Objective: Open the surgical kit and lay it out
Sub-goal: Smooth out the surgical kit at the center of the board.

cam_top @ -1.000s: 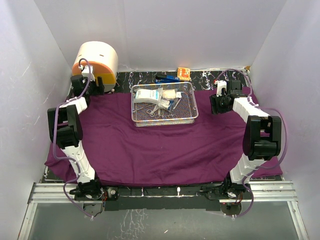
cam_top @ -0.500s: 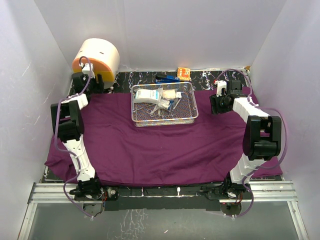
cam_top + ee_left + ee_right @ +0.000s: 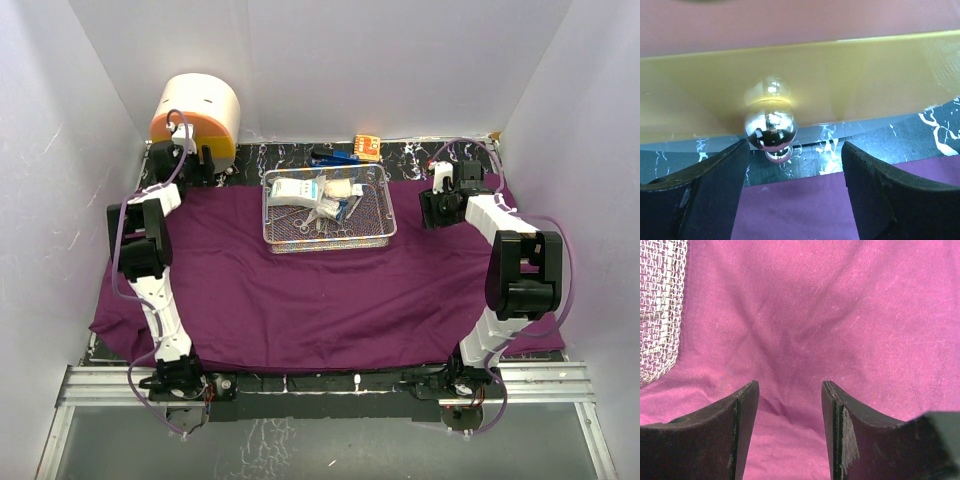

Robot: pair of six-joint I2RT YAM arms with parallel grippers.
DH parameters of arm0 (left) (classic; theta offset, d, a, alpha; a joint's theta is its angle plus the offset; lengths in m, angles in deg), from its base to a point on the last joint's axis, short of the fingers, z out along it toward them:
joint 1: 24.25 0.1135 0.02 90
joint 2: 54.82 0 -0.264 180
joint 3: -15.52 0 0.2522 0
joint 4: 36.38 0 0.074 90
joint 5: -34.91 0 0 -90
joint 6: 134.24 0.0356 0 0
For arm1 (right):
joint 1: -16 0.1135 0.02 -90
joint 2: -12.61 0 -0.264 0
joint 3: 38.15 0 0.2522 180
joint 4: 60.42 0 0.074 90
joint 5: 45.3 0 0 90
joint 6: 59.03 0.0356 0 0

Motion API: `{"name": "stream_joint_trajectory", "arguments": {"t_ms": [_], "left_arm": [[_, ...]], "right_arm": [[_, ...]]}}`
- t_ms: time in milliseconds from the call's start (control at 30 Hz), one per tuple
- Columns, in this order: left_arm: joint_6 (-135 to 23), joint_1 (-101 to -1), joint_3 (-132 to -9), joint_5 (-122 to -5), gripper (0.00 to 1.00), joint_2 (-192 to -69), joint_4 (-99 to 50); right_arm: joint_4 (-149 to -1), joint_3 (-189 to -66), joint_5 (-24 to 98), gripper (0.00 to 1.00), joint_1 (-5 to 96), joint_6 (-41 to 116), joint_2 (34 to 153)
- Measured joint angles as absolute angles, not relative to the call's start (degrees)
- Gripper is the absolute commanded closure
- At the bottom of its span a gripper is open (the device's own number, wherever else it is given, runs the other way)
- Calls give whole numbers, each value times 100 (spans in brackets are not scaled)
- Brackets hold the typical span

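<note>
The purple cloth wrap [image 3: 320, 300] lies spread open over the table. The silver wire-mesh tray [image 3: 330, 244] stands on it at the back centre, holding white packets, gauze and small steel instruments [image 3: 318, 200]. My left gripper [image 3: 192, 165] is open at the cream-and-orange drum [image 3: 196, 112]. In the left wrist view the gripper [image 3: 795, 150] faces the drum's yellow band [image 3: 850, 75], with a shiny steel ball knob [image 3: 770, 129] by the left finger [image 3: 705, 195]. My right gripper [image 3: 438, 206] is open and empty just above the cloth [image 3: 815, 315], right of the tray [image 3: 657, 305].
A small orange item [image 3: 366, 147] and a blue item [image 3: 335, 155] lie on the black marbled tabletop [image 3: 415, 157] behind the tray. White walls close in the back and both sides. The cloth stops short of the table's front left corner [image 3: 105, 320].
My left gripper has moved right and closer in along the drum's front. The right arm, tray and cloth have not moved.
</note>
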State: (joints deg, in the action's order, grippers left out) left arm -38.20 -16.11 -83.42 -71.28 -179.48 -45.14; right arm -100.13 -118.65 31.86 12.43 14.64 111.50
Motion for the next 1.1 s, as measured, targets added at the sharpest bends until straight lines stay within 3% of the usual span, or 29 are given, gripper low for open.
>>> {"name": "stream_joint_trajectory", "arguments": {"t_ms": [300,733,1100], "left_arm": [[-3796,-1674,-8255,-7125,24,-17893,-4440],[-3717,-1685,-7173,-6640,19,-16284,-3780],[-3733,-1694,-6708,-6616,15,-16300,-2453]], "right_arm": [[-10013,-11852,3180,48,1243,1461,11159],[-10007,-11850,3239,46,1243,1461,11159],[-10009,-12075,3136,46,1252,1490,11237]]}}
